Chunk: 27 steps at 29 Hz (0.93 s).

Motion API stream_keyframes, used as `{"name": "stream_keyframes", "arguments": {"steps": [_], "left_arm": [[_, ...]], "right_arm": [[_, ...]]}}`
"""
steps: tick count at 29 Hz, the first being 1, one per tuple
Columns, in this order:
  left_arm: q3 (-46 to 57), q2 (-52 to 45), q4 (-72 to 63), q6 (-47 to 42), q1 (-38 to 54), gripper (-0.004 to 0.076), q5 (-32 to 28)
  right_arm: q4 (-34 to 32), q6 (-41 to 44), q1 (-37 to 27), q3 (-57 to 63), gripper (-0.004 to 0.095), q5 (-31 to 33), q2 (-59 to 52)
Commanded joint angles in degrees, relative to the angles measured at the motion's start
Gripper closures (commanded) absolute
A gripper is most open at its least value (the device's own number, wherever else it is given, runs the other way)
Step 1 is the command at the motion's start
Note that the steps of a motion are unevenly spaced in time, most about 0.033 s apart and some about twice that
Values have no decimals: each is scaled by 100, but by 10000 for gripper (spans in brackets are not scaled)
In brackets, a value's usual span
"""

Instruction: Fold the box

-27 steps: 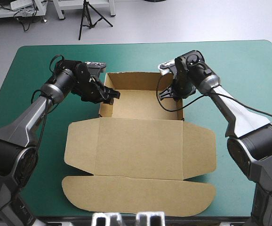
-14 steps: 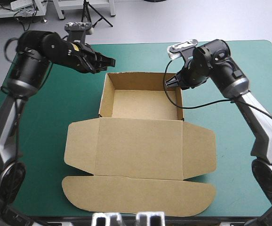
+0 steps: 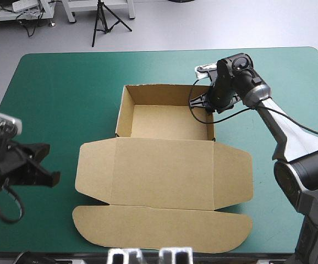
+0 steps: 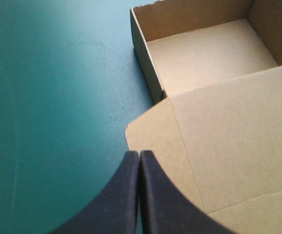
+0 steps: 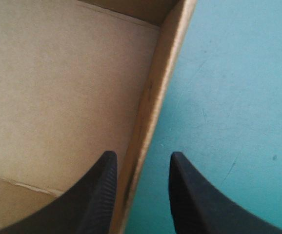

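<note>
Item 1. Left gripper (image 4: 139,158): over the near left part of the teal-green cover (image 3: 65,82). Black fingers pressed together in one point, holding nothing. Tip well above and to the left of the lid's side flap (image 4: 151,131) (not touching it).

Item 2. Bare cover: a wide open stretch from the table's left edge to the box, and a clear strip beyond the tray's far wall.

Item 3. Box (image 3: 164,170): brown, mid-table. Open tray (image 3: 167,121) on the far side, four walls upright. Lid (image 3: 164,181) flat toward the near edge, its rounded front flap near that edge.

Item 4. Right gripper (image 5: 143,155): at the tray's right wall (image 5: 155,87), fingers spread, one inside the tray, one outside over the cover, not clamped.
</note>
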Motion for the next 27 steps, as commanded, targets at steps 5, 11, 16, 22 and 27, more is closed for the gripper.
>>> {"name": "stream_keyframes", "arguments": {"steps": [5, 11, 16, 22, 27], "left_arm": [[1361, -1530, 33, -6, -28, 733, 15], [2197, -2130, 33, -20, -28, 733, -14], [2560, -2398, 107, -187, -28, 733, -71], [2587, -2544, 147, -187, -28, 733, -249], [2587, -2544, 147, -187, -28, 733, -374]], "right_arm": [[992, -424, -325, -147, 785, 19, 62], [651, -424, -332, -147, 926, 19, -25], [15, -593, -683, -147, 926, 19, -563], [-523, -861, -1863, -147, 926, 29, -1315], [-457, -1006, -3273, -147, 926, 29, -1639]]}}
